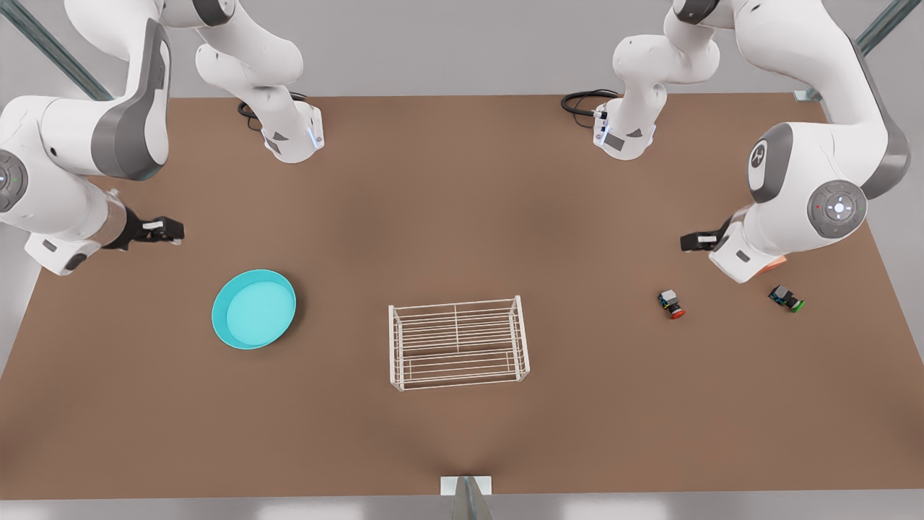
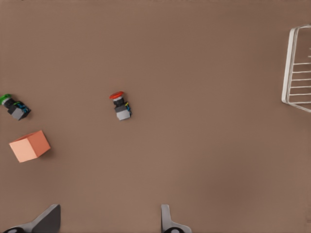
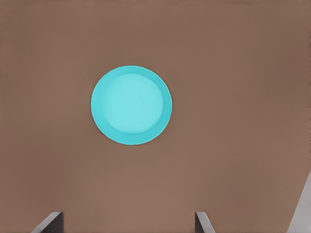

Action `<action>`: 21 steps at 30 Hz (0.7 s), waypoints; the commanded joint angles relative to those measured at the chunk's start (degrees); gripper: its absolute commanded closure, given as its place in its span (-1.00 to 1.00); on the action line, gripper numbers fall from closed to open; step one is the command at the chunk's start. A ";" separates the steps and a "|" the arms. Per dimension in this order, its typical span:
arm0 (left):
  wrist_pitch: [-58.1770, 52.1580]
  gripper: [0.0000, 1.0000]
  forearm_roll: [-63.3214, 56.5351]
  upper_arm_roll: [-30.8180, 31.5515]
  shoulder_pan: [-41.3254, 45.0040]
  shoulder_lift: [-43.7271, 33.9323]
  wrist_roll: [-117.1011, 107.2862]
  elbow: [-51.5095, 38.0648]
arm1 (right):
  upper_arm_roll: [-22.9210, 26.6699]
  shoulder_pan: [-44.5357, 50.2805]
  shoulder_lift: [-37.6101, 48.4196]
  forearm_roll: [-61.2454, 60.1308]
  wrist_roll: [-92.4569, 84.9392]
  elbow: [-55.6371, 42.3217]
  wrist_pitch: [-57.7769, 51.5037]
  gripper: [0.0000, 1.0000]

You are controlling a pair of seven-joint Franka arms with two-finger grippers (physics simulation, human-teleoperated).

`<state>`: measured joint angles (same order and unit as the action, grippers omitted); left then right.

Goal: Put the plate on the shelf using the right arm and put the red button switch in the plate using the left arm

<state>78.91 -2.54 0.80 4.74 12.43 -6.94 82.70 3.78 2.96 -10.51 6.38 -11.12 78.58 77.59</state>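
Bare table [image 1: 462,217] around plate [image 1: 253,309], shelf [image 1: 458,344]

Green-capped switch [image 1: 786,298] lying on brown table [image 1: 462,217]; orange cube [image 2: 29,146] just beside it.

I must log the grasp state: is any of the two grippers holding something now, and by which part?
Nothing is held. The left gripper hangs open above the red button switch, and the right gripper hangs open above the plate.

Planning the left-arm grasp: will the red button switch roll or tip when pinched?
The red button switch lies on its side, so its round cap may let it pivot or roll if nudged. The blocky grey body probably gives flat faces to pinch. Being tiny, it likely shifts easily.
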 commanded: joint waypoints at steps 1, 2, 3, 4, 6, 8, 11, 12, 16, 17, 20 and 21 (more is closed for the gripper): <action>2.65 -1.00 0.08 -0.01 0.01 -0.04 -5.98 0.01 | 0.09 0.20 -0.47 0.04 -4.08 -0.09 3.18 -1.00; 2.65 -1.00 0.08 -0.09 0.01 0.05 -5.98 0.09 | 0.52 0.03 -4.51 -0.40 -4.61 -3.35 1.77 -1.00; 2.91 -1.00 0.17 -0.09 0.10 0.75 -6.42 0.36 | 0.44 -2.43 -9.08 -2.60 -7.41 -3.26 2.21 -1.00; 4.84 -1.00 0.26 -0.18 0.01 1.45 -6.33 0.62 | 0.52 -5.16 -13.21 -5.32 -10.32 -3.35 3.35 -1.00; 4.76 -1.00 0.17 -0.27 -0.08 1.45 -6.33 0.71 | 0.52 -7.97 -18.13 -9.18 -11.02 -3.17 9.93 -1.00; 4.58 -1.00 0.17 -0.27 0.01 1.36 -6.33 1.06 | 0.52 -11.40 -22.97 -13.59 -16.56 -1.86 17.23 -1.00; 4.58 -1.00 0.17 -0.27 -0.08 1.45 -6.33 1.06 | 0.44 -11.93 -21.84 -15.08 -20.86 6.57 27.59 -1.00; 3.44 -1.00 0.17 -0.27 0.01 1.45 -6.33 0.97 | 0.44 -11.93 -20.69 -15.60 -23.85 10.36 32.78 -1.00; 3.44 -1.00 0.17 -0.36 0.10 1.80 -6.33 0.89 | 0.44 -13.42 -17.00 -18.32 -29.65 22.58 46.50 -1.00; 3.35 -1.00 0.17 -0.36 0.10 1.89 -6.33 0.97 | 0.44 -13.86 -17.00 -18.42 -30.10 24.77 49.05 -1.00; 3.26 -1.00 0.17 -0.71 0.10 2.16 -6.24 0.97 | 0.44 -14.04 -18.23 -19.30 -30.10 27.41 53.89 -1.00; 3.18 -1.00 0.17 -0.71 0.10 2.24 -6.24 0.97 | 0.44 -14.04 -18.40 -19.74 -30.10 27.68 54.68 -1.00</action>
<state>82.28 -2.34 0.10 4.83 14.75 -11.27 83.70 4.22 -11.09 -28.95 -12.10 -27.30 105.91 121.10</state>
